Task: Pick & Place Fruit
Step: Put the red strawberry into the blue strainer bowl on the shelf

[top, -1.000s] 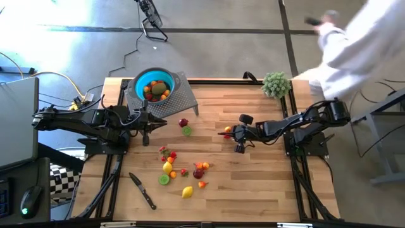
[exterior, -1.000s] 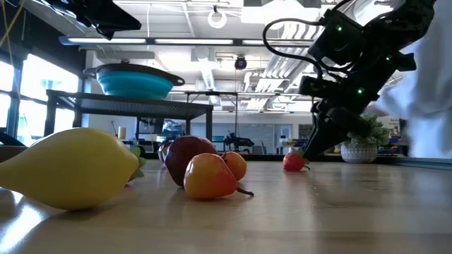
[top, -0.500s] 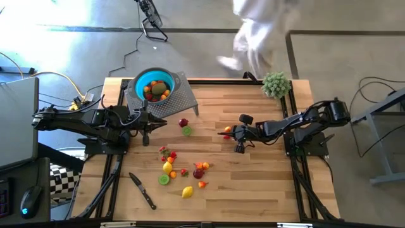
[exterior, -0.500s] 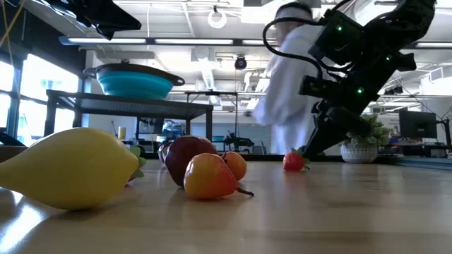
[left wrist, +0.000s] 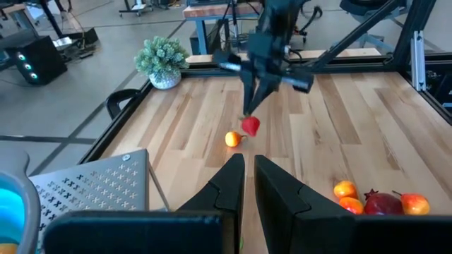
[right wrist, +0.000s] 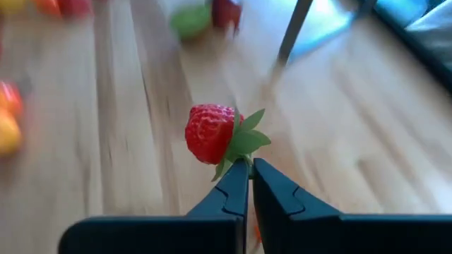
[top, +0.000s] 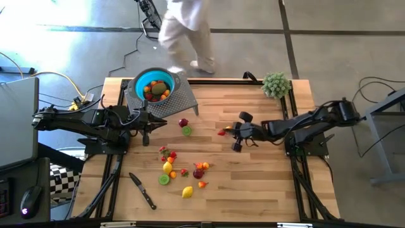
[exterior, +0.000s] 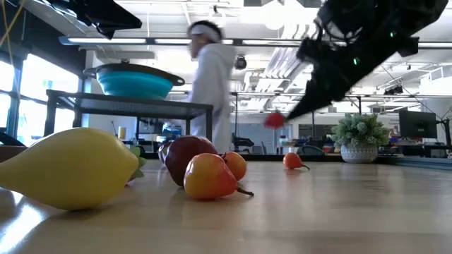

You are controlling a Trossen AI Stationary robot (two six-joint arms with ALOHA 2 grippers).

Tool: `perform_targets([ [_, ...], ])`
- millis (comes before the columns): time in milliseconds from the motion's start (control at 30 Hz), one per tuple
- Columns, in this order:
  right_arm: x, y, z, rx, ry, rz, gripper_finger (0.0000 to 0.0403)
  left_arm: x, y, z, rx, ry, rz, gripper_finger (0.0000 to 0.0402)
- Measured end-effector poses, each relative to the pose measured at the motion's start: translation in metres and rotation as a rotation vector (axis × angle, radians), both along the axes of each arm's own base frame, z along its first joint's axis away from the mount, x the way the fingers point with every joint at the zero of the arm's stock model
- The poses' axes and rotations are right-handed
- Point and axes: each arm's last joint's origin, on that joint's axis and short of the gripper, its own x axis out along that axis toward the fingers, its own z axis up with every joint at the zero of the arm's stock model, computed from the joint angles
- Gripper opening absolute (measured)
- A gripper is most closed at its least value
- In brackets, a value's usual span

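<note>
Right gripper: clamped on small red toy strawberry by its green leaves, clear above the wooden table.
Left gripper: closed, empty, near teal bowl.

A: The strawberry is red with green leaves; the bowl teal, on a grey star-perforated stand.

B: And the lemon yellow, the knife handle black. That blurred fruit looks lime green, perhaps.
</note>
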Motion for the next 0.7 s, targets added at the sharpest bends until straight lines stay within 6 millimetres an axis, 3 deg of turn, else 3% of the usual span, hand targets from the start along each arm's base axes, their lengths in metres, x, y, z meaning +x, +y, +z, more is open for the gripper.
perform_targets([
  [367,0.010,0.006,0.032,-0.119,-0.297,-0.052,0.0005,0.000,0.000,0.000,-0.021,0.001,0.005,0.0028],
  [700,0.011,0.003,0.038,-0.196,-0.341,-0.132,0.0005,0.000,0.000,0.000,-0.014,0.001,0.004,0.0029],
])
